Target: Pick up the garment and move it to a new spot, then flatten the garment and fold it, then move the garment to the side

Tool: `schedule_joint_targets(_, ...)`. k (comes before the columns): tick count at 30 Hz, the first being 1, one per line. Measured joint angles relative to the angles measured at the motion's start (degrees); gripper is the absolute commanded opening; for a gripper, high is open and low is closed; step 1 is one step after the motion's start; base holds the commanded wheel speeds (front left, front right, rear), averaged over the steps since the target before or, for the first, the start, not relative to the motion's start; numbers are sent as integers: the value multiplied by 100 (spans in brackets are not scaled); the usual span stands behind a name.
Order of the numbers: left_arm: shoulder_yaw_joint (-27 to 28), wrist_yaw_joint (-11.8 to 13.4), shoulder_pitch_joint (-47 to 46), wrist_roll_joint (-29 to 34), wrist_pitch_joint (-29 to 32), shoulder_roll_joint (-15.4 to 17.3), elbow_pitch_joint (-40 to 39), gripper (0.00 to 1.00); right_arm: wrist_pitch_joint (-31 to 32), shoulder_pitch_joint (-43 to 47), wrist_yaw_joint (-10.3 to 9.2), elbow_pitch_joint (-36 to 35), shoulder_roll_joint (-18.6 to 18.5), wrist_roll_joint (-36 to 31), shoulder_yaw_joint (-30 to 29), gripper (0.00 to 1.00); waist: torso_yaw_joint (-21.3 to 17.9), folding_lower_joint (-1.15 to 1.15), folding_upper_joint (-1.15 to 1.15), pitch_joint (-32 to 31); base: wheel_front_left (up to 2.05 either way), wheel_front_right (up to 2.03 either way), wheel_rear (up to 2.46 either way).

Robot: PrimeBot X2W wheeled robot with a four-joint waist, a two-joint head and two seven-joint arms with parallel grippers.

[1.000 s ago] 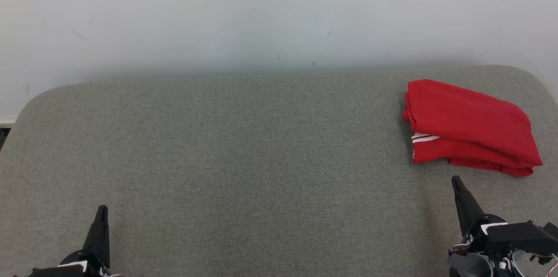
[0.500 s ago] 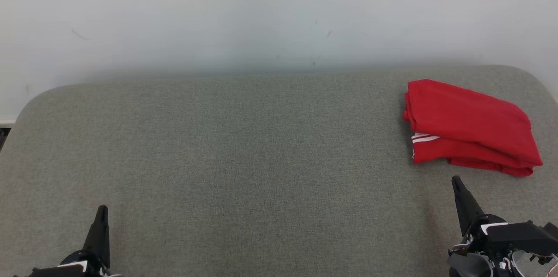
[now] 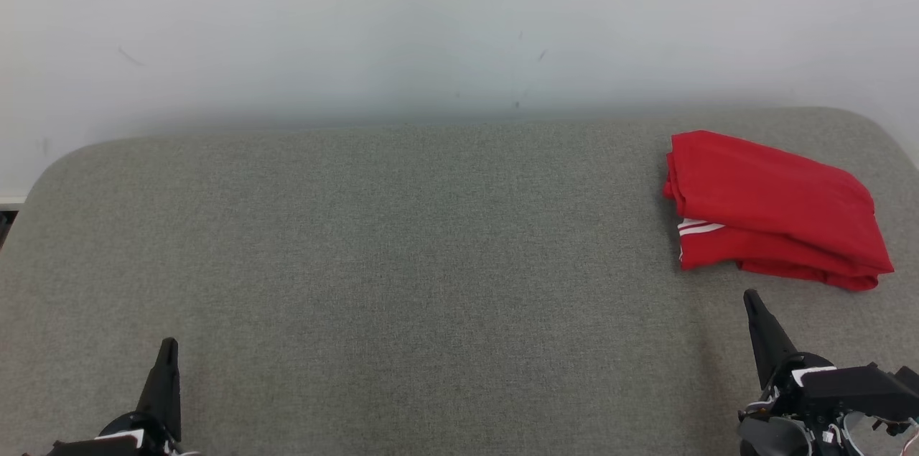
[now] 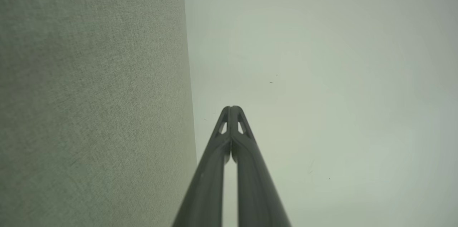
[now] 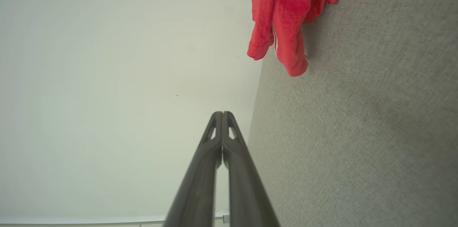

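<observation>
The red garment (image 3: 772,208), folded into a compact bundle with white stripes at its near left corner, lies at the far right of the grey fabric surface (image 3: 402,255). In the right wrist view the garment (image 5: 286,16) hangs at the top. My right gripper (image 3: 752,299) sits shut just in front of it, apart from the cloth, holding nothing; its fingertips (image 5: 222,114) meet. My left gripper (image 3: 169,345) is at the lower left, also shut and empty, its fingers pressed together (image 4: 232,108).
A pale wall (image 3: 431,25) rises behind the grey surface. The surface's rounded corners show at far left (image 3: 64,154) and far right (image 3: 872,122). A wide bare stretch of grey fabric lies between the two grippers.
</observation>
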Motion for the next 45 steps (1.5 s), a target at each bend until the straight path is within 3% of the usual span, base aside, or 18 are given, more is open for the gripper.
schedule_joint_targets(45, 0, -1, 0, -1, 0, 0, 3, 0, 0, 0, 26, 4, 0, 0, 0, 0, 0, 0, 0, 0, 0, 0, 0)
